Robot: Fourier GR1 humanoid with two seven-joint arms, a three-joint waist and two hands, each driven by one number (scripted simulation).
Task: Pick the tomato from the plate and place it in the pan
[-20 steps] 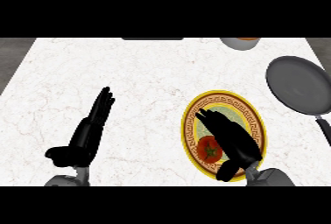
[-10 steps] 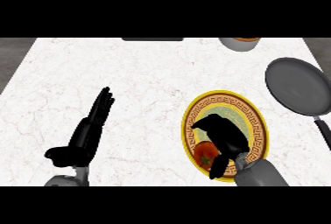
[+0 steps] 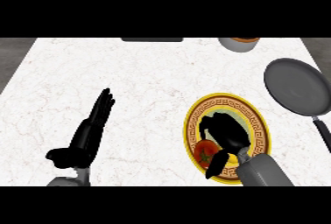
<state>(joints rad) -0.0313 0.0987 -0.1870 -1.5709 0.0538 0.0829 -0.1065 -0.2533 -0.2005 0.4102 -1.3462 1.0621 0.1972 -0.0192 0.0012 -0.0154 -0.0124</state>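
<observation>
The right robot hand [image 3: 223, 133], straight-fingered a moment ago, is curling round the tomato [image 3: 205, 153] on the plate [image 3: 223, 97]; lifting toward the pan [image 3: 294, 85] seems next.

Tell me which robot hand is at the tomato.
The right robot hand, curled round the tomato on the yellow-rimmed plate; the left robot hand rests open over the counter, well away.
</observation>
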